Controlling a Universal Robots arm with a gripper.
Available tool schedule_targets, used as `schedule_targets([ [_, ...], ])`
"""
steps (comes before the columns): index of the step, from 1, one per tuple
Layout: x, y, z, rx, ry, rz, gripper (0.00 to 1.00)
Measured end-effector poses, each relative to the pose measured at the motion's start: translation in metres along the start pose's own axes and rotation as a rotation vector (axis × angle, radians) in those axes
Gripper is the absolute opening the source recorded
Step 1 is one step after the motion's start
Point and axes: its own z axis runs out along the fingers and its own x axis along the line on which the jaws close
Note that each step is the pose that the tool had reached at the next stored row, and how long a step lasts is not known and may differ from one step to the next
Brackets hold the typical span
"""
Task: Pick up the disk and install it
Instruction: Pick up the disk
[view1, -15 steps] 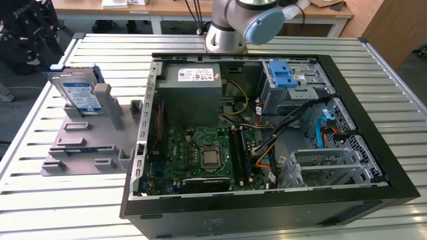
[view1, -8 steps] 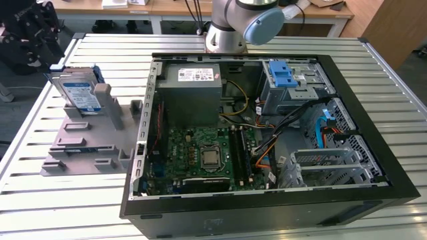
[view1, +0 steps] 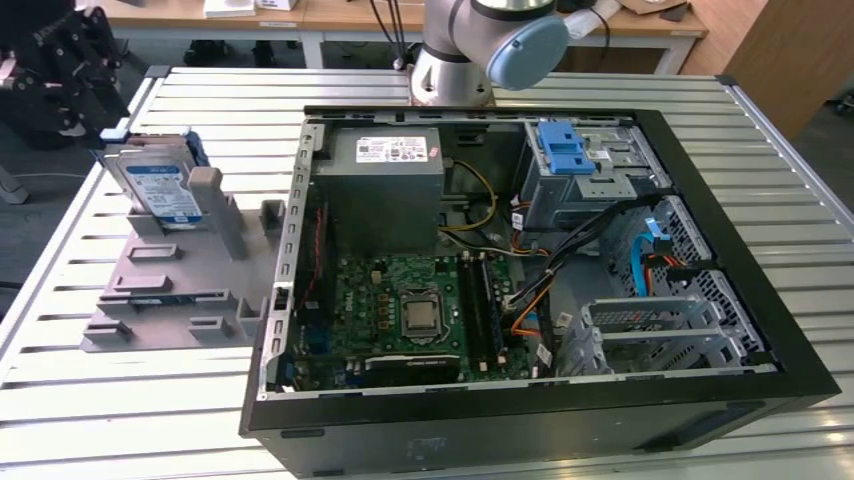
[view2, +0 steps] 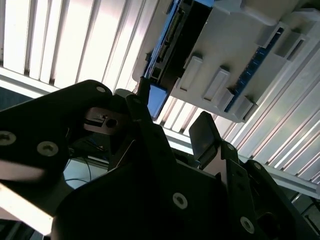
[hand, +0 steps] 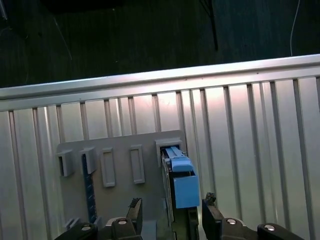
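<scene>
The disk (view1: 156, 187) stands on edge in a grey fixture (view1: 174, 270) at the exterior view's left, its white-and-blue label facing out and blue rails along its sides. My gripper (view1: 100, 112) hangs just beyond the disk, near the table's corner. In the first wrist view the disk (hand: 179, 172) appears edge-on with its blue rail uppermost, and the open gripper (hand: 172, 207) has one dark finger on each side of it, clear of the rail. In the second wrist view the gripper (view2: 172, 107) sits short of the disk (view2: 172, 37), nothing clamped between its fingers (view2: 204, 131).
An open computer case (view1: 287, 300) lies on the slatted metal table (view1: 160, 410), at the exterior view's right of the fixture. Inside are a grey power-supply box (view1: 387, 175), a motherboard (view1: 400, 310), loose cables and a drive bay with a blue latch (view1: 566, 150). The table edge (hand: 150, 80) runs close behind the fixture.
</scene>
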Motion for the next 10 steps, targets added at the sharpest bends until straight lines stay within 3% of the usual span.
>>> schedule_targets([
  [7,-0.0066,0.0018,0.0053,0.0017,0.0122,0.0,0.59],
  [10,-0.0083,0.0032,0.0077,0.0019,0.0137,0.0,0.59],
])
